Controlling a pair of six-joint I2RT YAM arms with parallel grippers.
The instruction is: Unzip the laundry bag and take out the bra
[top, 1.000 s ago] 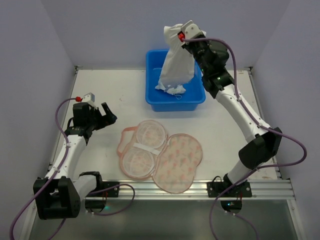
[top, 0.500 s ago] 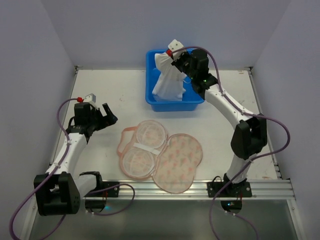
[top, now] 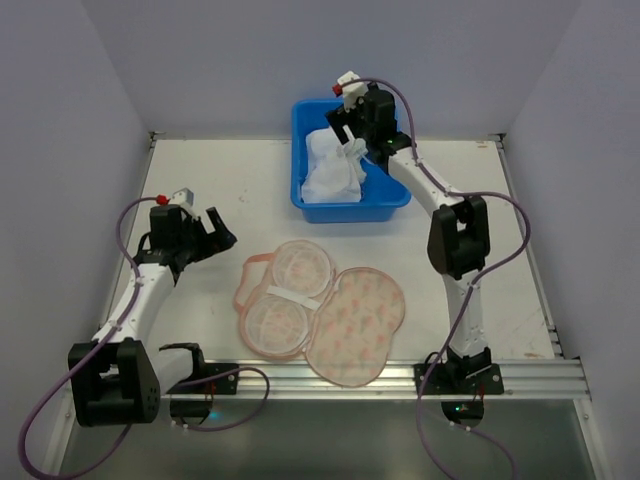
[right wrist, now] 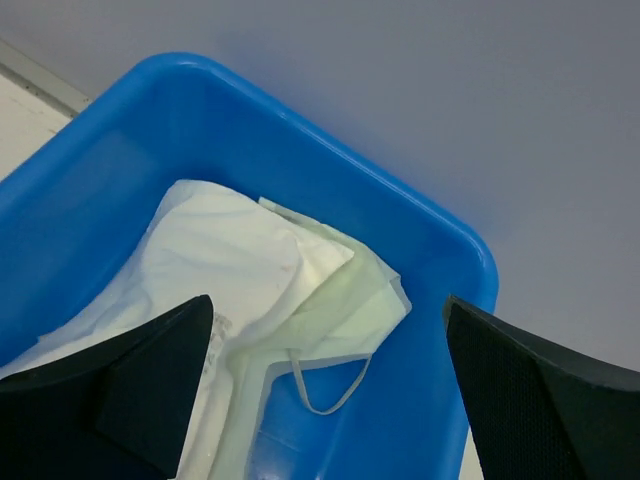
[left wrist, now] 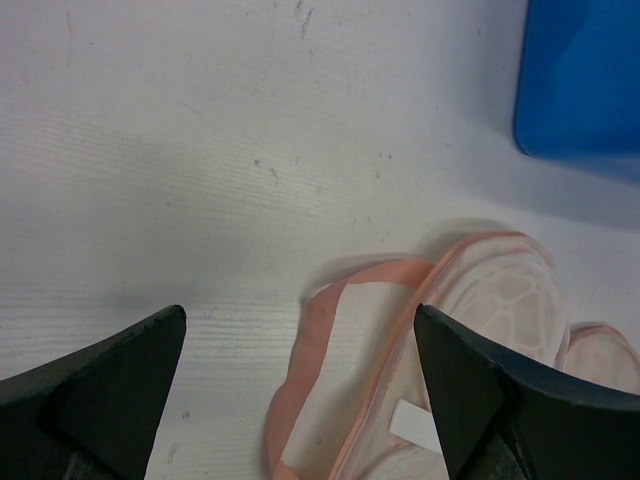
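The bag (top: 320,310) lies unzipped and spread flat on the table (top: 200,170), near the front edge at the middle, its 2 halves side by side. The bra (top: 335,170) sits crumpled in the blue tub (top: 350,208) at the far side, well apart from the bag, with pale green trim and a thin strap showing. The right gripper (right wrist: 328,305) hangs just above the tub with its fingers spread wide, the bra below them, gripping nothing. The left gripper (left wrist: 300,312) hovers over bare table just left of the bag's pink edge, its fingers also wide apart and holding nothing.
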